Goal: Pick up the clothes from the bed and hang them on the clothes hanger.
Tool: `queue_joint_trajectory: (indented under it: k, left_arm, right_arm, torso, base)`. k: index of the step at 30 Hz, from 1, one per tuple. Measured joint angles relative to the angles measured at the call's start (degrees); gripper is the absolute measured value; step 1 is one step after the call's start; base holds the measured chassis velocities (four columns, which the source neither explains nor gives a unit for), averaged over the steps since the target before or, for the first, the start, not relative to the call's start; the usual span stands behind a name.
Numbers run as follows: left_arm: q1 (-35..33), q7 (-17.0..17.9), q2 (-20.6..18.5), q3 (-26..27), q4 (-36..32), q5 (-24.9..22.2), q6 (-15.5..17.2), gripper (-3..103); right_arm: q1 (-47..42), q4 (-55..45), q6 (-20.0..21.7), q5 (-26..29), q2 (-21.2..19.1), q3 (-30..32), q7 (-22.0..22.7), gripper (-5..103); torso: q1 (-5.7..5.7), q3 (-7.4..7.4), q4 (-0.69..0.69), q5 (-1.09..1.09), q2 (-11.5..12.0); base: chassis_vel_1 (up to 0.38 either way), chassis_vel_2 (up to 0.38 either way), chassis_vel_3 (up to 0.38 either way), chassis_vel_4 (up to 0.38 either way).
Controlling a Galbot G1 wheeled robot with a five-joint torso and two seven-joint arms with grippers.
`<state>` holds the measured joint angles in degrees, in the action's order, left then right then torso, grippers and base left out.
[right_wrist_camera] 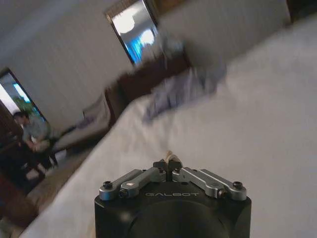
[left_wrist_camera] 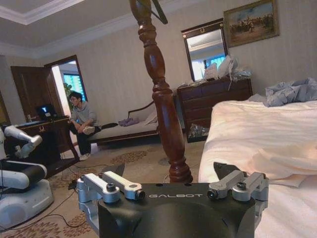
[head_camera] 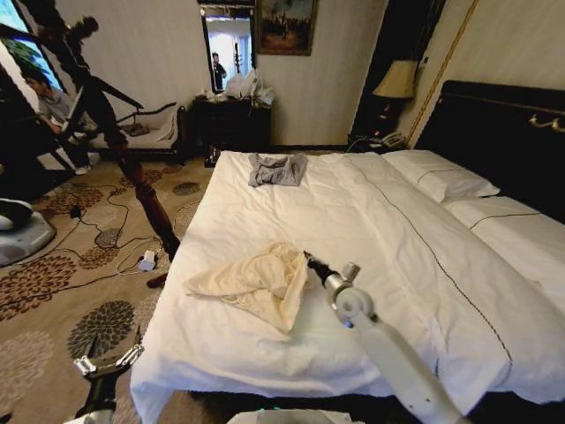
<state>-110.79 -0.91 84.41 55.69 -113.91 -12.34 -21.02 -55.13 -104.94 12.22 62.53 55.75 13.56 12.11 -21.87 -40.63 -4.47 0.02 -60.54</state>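
Note:
The cream clothes (head_camera: 252,283) lie crumpled on the near left part of the bed (head_camera: 397,230). My right gripper (head_camera: 310,259) sits at the shirt's right edge, where the fabric is bunched up. In the right wrist view this gripper (right_wrist_camera: 170,163) is shut, with a small tuft of cream cloth pinched between its tips. My left gripper (head_camera: 107,364) hangs open low beside the bed's near left corner; in the left wrist view it (left_wrist_camera: 171,174) holds nothing. A thin black bar, seemingly the clothes hanger (head_camera: 115,92), juts from the coat stand.
A dark turned-wood coat stand (head_camera: 132,177) leans up from the carpet left of the bed. A small grey garment (head_camera: 276,168) lies at the bed's far end. Cables and a small device (head_camera: 146,261) lie on the floor. Another robot's base (head_camera: 18,231) stands at the far left.

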Motion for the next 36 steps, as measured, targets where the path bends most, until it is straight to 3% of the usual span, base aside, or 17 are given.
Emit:
queue_joint_trajectory:
  k: [3, 4, 9, 13, 15, 19, 20, 24, 31, 33, 35, 36]
  left_arm:
    - [0.4, 0.0, -0.1, 0.0, 0.1, -0.5, 0.0, 100]
    - [0.4, 0.0, -0.1, 0.0, 0.1, -0.5, 0.0, 100]
    - [0.9, 0.1, -0.1, -0.7, 0.6, -0.6, 0.0, 100]
    - [1.1, 0.1, -0.3, -0.7, 1.0, -0.6, 0.0, 100]
    - [1.2, 0.2, -0.3, -0.7, 1.1, -0.6, 0.0, 100]
    - [1.3, 0.2, -0.1, -1.6, 1.2, 0.0, 0.0, 100]
    - [1.3, 0.2, -0.1, -1.6, 1.2, 0.0, 0.0, 100]
    - [1.0, 0.2, -0.1, -1.7, 1.5, 0.4, 0.0, 100]
    - [1.1, 0.2, -0.1, -1.5, 2.3, 0.4, 0.0, 100]
    - [1.2, 0.2, -0.1, -1.5, 2.4, 0.4, -0.1, 100]
    - [1.3, 0.2, -0.2, -1.4, 2.6, 0.2, -0.1, 100]
    - [1.3, 0.2, -0.2, -1.4, 2.6, 0.2, -0.1, 100]
  right_arm:
    - [5.9, -0.8, 0.0, 5.8, -6.0, 3.1, -0.8, 1]
    - [5.9, -0.8, 0.0, 5.8, -6.0, 3.1, -0.8, 1]
    - [19.9, -8.2, 0.7, 16.7, -12.1, 9.4, 1.9, 1]
    - [21.5, -17.2, 2.2, 19.7, -14.5, 12.2, 2.1, 1]
    - [20.4, -19.6, 2.6, 18.9, -14.9, 12.3, 1.8, 1]
    - [5.0, -22.6, 2.5, 4.1, -12.5, 8.6, -2.1, 1]
    - [5.0, -22.6, 2.5, 4.1, -12.5, 8.6, -2.1, 1]
    - [-10.9, -18.1, 0.6, -8.6, -7.0, 4.4, -3.5, 1]
    - [-18.7, -14.2, 0.6, -11.9, -3.1, 0.9, -0.6, -1]
    - [-21.2, -14.6, 2.7, -11.8, -2.6, 0.0, 0.2, 9]
    - [-24.6, -16.7, 6.5, -10.5, -2.5, -0.4, 1.5, 14]
    - [-24.6, -16.7, 6.5, -10.5, -2.5, -0.4, 1.5, 14]
  torso:
    - [0.0, 0.0, 0.01, 0.01, 0.0]
    - [0.0, 0.0, 0.01, 0.01, 0.0]
    - [-0.02, -0.01, 0.04, -0.03, 0.0]
    - [-0.01, 0.02, 0.0, -0.05, 0.0]
    - [0.0, 0.02, 0.0, -0.05, 0.0]
    - [-0.01, 0.0, 0.04, 0.02, 0.0]
    - [-0.01, 0.0, 0.04, 0.02, 0.0]
    - [0.0, 0.01, -0.02, 0.0, 0.0]
    - [0.0, 0.0, 0.02, -0.03, 0.0]
    - [0.0, 0.0, 0.02, -0.02, 0.0]
    - [0.0, 0.01, 0.02, -0.03, 0.0]
    - [0.0, 0.01, 0.02, -0.03, 0.0]
  base:
    - [0.0, 0.0, 0.0, 0.0]
    - [0.0, 0.0, 0.0, 0.0]
    - [0.0, 0.0, 0.0, 0.0]
    - [0.0, 0.0, 0.0, 0.0]
    - [0.0, 0.0, 0.0, 0.0]
    - [0.0, 0.0, 0.0, 0.0]
    - [0.0, 0.0, 0.0, 0.0]
    - [0.0, 0.0, 0.0, 0.0]
    - [0.0, 0.0, 0.0, 0.0]
    - [0.0, 0.0, 0.0, 0.0]
    - [0.0, 0.0, 0.0, 0.0]
    - [0.0, 0.0, 0.0, 0.0]
